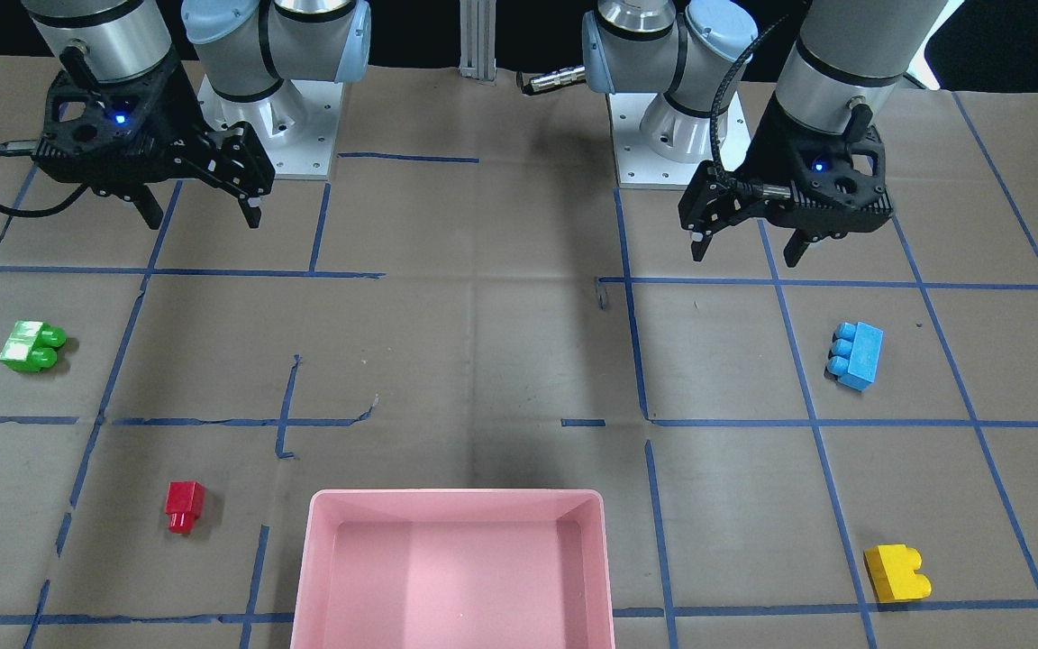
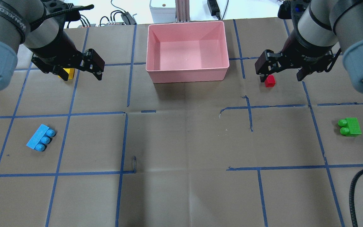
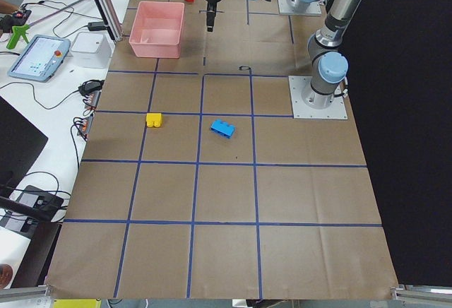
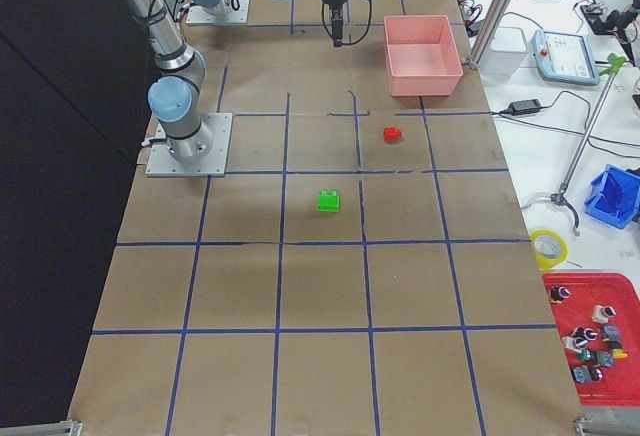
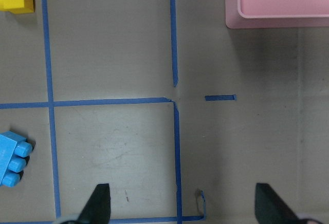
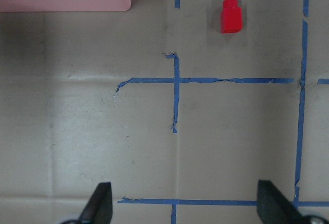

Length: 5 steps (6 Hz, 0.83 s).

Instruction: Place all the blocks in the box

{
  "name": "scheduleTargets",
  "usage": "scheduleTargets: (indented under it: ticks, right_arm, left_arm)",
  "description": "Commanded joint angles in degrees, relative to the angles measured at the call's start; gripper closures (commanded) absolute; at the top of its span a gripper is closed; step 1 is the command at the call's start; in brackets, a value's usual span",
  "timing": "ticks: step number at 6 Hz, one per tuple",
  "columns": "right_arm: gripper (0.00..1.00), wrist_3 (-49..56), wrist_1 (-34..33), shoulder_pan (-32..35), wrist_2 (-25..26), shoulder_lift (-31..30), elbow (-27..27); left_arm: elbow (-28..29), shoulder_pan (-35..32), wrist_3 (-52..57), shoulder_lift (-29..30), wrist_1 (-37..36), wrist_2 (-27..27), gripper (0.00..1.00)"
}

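Blocks: four in all, one of each colour: green block (image 1: 32, 348), light blue block (image 1: 856, 355), red block (image 1: 184, 507), yellow block (image 1: 896, 573). Split by bench end: two toward the robot's left end (light blue, yellow), two toward its right end (green, red). Studs showing: three on the light blue, two on the green, one on the red; yellow's count unclear. Box (image 1: 456, 494): one, pink, at the middle of the bench's far edge. Arms: two, left arm (image 1: 852, 63) and right arm (image 1: 104, 36). Grippers: two, one per arm, left gripper (image 1: 746, 251) and right gripper (image 1: 204, 216), two fingers each.
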<state>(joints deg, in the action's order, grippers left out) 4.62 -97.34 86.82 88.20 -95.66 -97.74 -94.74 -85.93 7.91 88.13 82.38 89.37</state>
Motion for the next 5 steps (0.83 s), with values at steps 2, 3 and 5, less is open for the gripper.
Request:
scheduleTargets:
  ticks: [2,3,5]
  right_arm:
    - [0.0,21.4,-0.1,-17.7,-0.2,0.0,-1.5]
    - [0.0,30.1,-1.8,-24.8,-0.9,0.7,-2.5]
    - [0.0,39.2,-14.1,-34.9,-1.1,3.5,-10.6]
  left_arm:
    - [-3.3,18.9,25.0,-0.5,0.6,-0.2,0.01]
    - [-6.0,25.2,33.3,-1.2,0.0,-0.2,0.01]
    - [-8.8,33.7,43.9,-1.5,-0.1,-0.2,0.01]
